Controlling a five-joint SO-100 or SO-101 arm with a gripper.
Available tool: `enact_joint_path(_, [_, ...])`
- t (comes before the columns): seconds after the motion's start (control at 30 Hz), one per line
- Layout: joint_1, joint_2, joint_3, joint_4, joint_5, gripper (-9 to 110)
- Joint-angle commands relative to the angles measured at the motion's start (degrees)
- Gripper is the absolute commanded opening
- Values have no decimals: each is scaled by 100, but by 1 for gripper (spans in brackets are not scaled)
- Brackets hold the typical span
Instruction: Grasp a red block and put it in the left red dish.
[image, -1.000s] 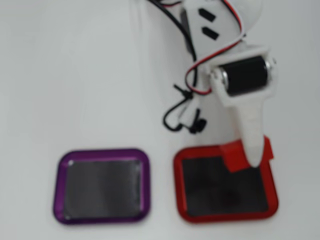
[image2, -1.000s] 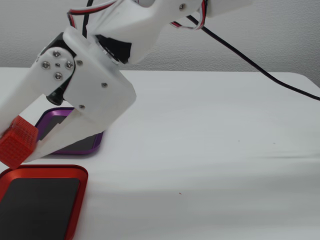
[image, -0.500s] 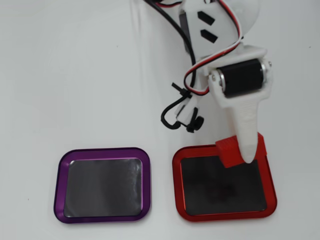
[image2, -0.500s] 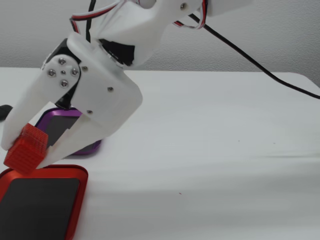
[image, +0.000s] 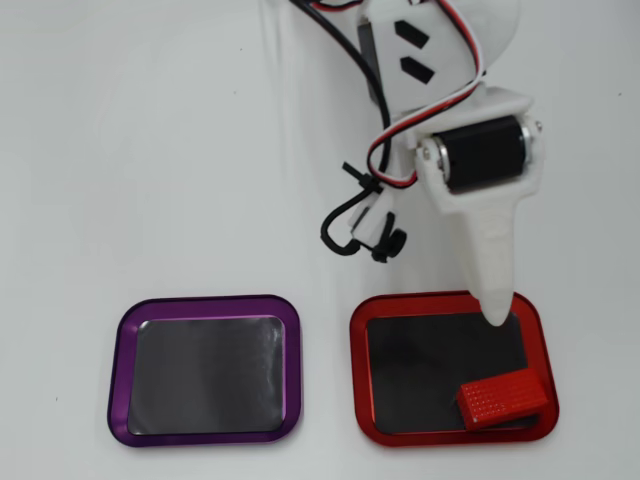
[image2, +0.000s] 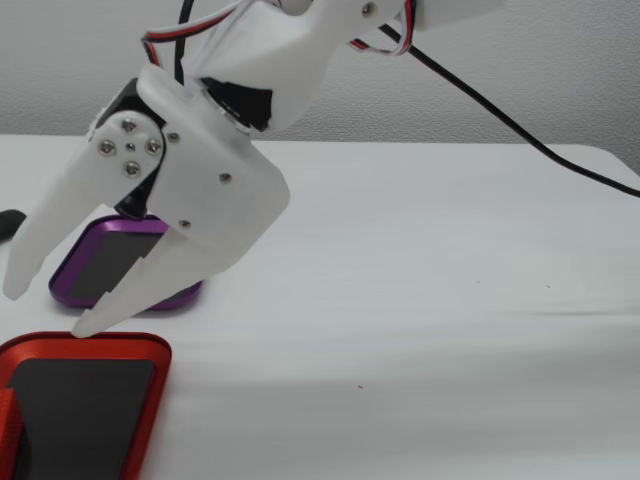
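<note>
- As seen in the overhead view, the red block (image: 503, 400) lies inside the left red dish (image: 358, 370), at its lower right corner, slightly tilted, touching or nearly touching the rim
- Tool (image2: 45, 308): released, its two white fingers spread apart and empty; in the fixed view both tips hang just above the dish's far rim (image2: 90, 341)
- Red block in the fixed view: only a sliver (image2: 6, 435) shows at the left edge
- Purple-rimmed tray (image: 118, 370): empty, beside the red dish on the white counter (image: 150, 150), the two apart
- Black cable loop (image: 345, 225): hangs from the arm
</note>
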Motion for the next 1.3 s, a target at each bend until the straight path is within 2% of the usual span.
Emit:
enact_joint_path(0.0, [-44, 167, -237, 18, 0, 12])
enact_joint_path(0.27, [0, 738, -984, 1424, 35, 13])
enact_joint_path(0.47, [0, 1854, -1354, 2874, -18, 23])
enact_joint_path(0.7, [202, 3357, -1178, 4482, -26, 24])
enact_joint_path(0.97, [1178, 5247, 141, 5115, -26, 25])
enact_joint_path(1.27, [1450, 8165, 3357, 4711, -237, 24])
